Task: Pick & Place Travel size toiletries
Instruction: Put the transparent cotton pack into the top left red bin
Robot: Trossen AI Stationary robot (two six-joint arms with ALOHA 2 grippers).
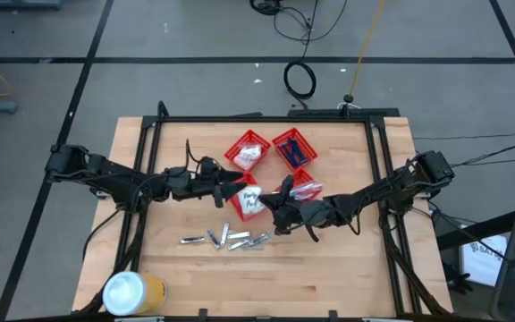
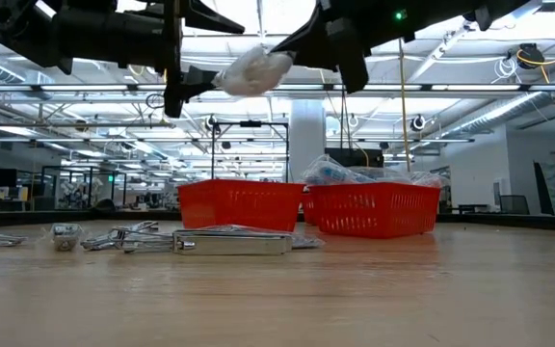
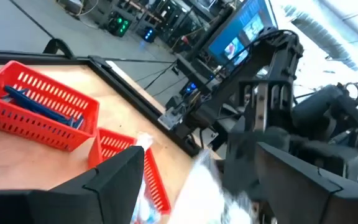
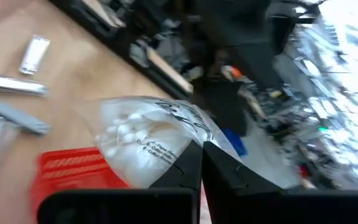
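The high camera is looking straight down on the whole table (image 1: 329, 268) from well above. The low camera is sitting at tabletop height, facing level across the table (image 2: 403, 289) into the room. Each wrist camera is looking forward past its own arm's fingers at close range. High and low views are sharing the red baskets (image 1: 271, 170) (image 2: 306, 207).

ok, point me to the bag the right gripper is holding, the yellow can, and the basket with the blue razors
bag (image 4: 145, 146), right wrist view, printed clear front.
yellow can (image 1: 153, 288), high view, yellow side.
basket with the blue razors (image 3: 55, 118), left wrist view, mesh front wall.
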